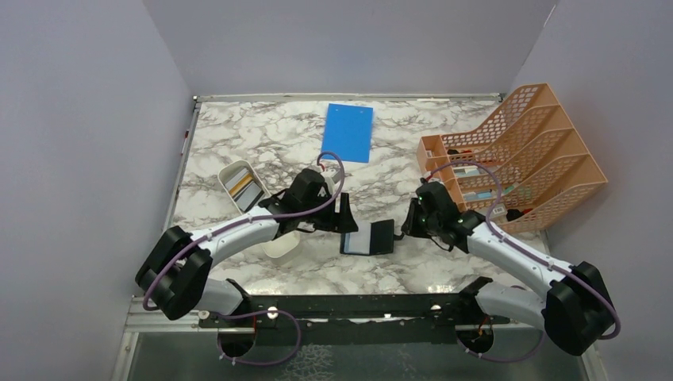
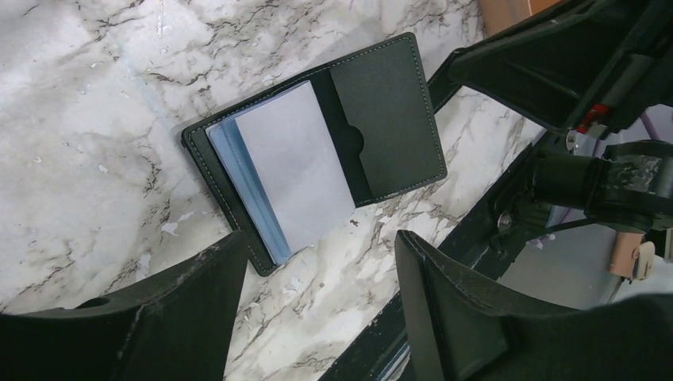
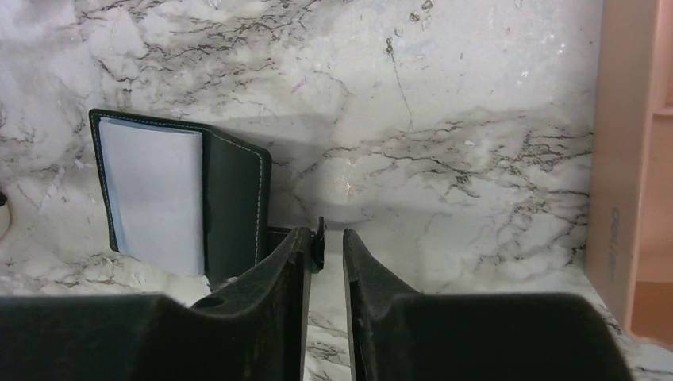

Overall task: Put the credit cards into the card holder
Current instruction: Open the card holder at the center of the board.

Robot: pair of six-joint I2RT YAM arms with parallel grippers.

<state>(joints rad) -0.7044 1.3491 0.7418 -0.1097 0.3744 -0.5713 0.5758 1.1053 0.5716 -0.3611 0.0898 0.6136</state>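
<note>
Top view: left arm [image 1: 238, 228] covers the middle of the white tray [image 1: 232, 171]. The credit cards [image 1: 244, 188] inside are too small to count. Orange rack [image 1: 520, 155] contents unreadable.

Right wrist view: one corner of the card holder [image 3: 230, 206] runs behind a right gripper [image 3: 332, 235] finger, contact unclear. Rack cut off at the picture's right edge.

Left wrist view: right gripper cut off by the top edge.

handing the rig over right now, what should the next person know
Left tool: wide open, empty, over the holder.
Right tool: slightly open, empty, beside the holder's right edge.
Holder: lies open on the table between the arms.
Cards: in the white tray by the left arm.
Done: holder is open; cannot tell if any card is inside.
Left: pick the cards, slot them in.
</note>
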